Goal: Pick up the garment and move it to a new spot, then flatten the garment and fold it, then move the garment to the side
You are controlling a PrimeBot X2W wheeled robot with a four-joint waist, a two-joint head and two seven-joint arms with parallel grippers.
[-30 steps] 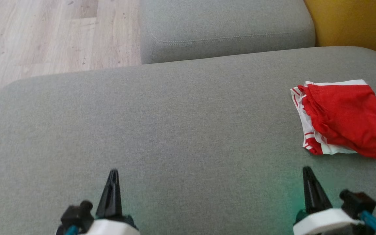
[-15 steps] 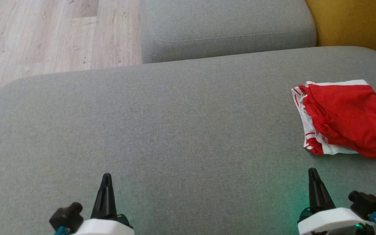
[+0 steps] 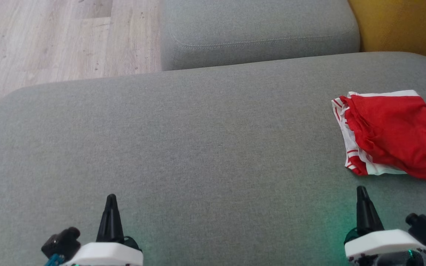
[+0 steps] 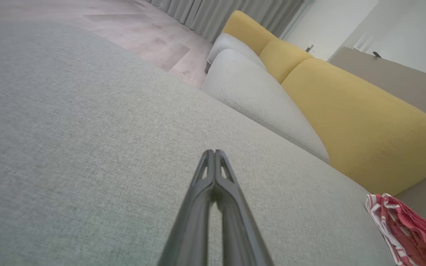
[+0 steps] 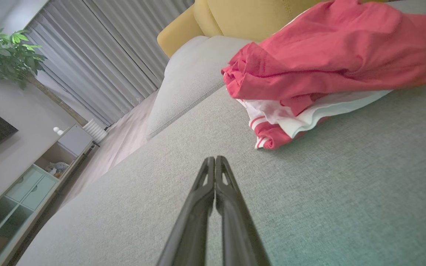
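Red-and-white garment (image 3: 392,135) lies folded in a loose bundle at right edge of frame, on the grey sofa cushion (image 3: 198,129), so the side placement looks done. Left gripper (image 3: 111,199) at lower left and right gripper (image 3: 361,192) at lower right: 2 pairs of jaws pressed together, holding nothing, both clear of the cloth, still drifting slowly apart.

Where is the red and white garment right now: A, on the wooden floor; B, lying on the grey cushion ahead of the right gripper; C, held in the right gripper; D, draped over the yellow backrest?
B: the garment lies on the grey cushion, apart from the shut right gripper.
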